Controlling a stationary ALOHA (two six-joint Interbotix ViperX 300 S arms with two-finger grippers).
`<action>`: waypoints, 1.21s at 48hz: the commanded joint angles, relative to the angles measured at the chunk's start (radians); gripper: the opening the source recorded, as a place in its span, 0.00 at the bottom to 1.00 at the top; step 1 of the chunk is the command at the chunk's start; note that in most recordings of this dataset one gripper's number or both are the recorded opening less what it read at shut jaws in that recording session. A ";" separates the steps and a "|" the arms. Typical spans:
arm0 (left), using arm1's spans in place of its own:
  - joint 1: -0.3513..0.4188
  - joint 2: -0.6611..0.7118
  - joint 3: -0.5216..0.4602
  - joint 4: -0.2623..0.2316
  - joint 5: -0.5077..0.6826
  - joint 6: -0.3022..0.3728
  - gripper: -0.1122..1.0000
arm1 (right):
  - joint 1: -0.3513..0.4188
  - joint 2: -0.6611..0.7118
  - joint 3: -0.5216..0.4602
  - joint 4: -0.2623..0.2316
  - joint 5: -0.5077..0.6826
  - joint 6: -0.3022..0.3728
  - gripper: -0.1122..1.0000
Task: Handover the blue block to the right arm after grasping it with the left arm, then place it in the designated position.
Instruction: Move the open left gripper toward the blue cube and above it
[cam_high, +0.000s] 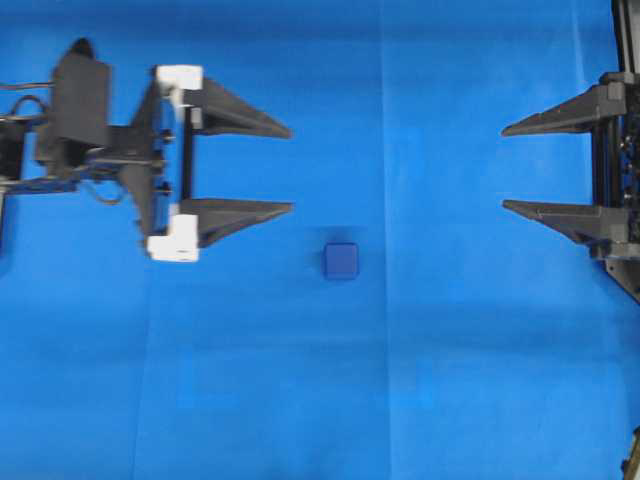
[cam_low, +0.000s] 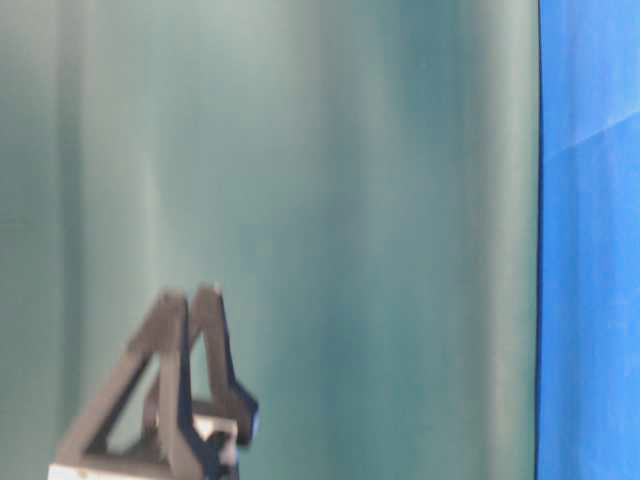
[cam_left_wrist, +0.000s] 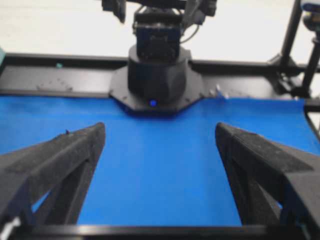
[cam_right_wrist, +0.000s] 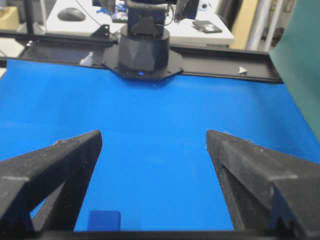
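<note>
In the left wrist view, the left gripper (cam_left_wrist: 160, 150) fills the foreground, its two black fingers spread wide with only bare blue cloth (cam_left_wrist: 160, 175) between them; beyond lies the far edge of the cloth, where the base of the right arm (cam_left_wrist: 156, 75) stands on a black frame. The blue block does not appear in this view at all. The right wrist view does catch it: between the widely spread fingers of the right gripper (cam_right_wrist: 154, 145), the blue block (cam_right_wrist: 104, 220) sits at the very bottom of the picture, close to the inner side of the finger on the picture's left, and past it the cloth runs to the base of the left arm (cam_right_wrist: 143, 47). Only the overhead view gives the whole layout. There the left gripper (cam_high: 291, 170), with white brackets, points from the cloth's left edge toward the middle, the all-black right gripper (cam_high: 503, 168) faces it from the right edge, both empty, and the blue block (cam_high: 341, 261) rests on the cloth near the middle, just beyond and below the left gripper's lower fingertip, apart from it. The table-level view shows a blurred black gripper frame (cam_low: 175, 400) before a green backdrop (cam_low: 350, 200).
</note>
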 joint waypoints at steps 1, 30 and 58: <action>0.000 0.043 -0.089 0.003 0.023 0.005 0.94 | -0.003 0.005 -0.029 0.003 -0.006 0.000 0.98; 0.000 0.224 -0.322 0.002 0.173 0.005 0.94 | -0.018 0.003 -0.035 0.003 0.000 -0.002 0.98; -0.028 0.313 -0.537 0.002 0.683 -0.038 0.94 | -0.018 0.003 -0.038 0.003 0.003 -0.002 0.98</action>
